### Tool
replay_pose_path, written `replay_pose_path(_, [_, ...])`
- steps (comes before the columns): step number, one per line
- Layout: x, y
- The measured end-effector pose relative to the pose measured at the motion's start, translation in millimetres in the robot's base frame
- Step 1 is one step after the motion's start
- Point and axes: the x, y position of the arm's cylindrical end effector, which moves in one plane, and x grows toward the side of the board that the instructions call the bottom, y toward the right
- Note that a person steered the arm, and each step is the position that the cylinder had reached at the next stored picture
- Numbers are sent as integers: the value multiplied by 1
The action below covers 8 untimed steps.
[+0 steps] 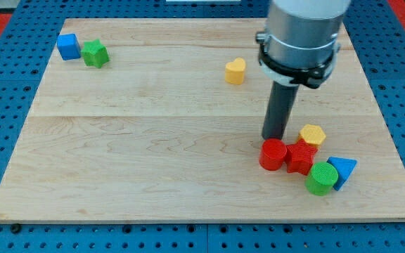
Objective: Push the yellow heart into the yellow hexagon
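While the rod stands upright over the counter point(153, 140), my tip point(274, 138) is just above the red cylinder point(273, 154) and just to the view's left of the yellow hexagon point(313, 134). No fingers exist on this arm, so nothing is held. Relative to the yellow hexagon, the yellow heart point(235, 71) lies well apart, up and to the view's left. The red star-like block point(301, 156) touches the hexagon from below. Further below it are the green cylinder point(321, 178) and the blue triangle point(343, 170). Far to the upper left of the hexagon sit a blue cube point(67, 46) and a green star-like block point(95, 53), side by side.

My tip point(275, 136) down; rod upright
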Motion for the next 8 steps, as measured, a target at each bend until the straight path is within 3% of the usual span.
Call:
replay_pose_path(1, [-61, -18])
replay_pose_path(2, [-126, 22])
replay_pose_path(3, [-186, -21])
replay_pose_path(4, [-181, -80])
replay_pose_path(7, [-102, -15])
replay_pose_path(8, [-111, 3])
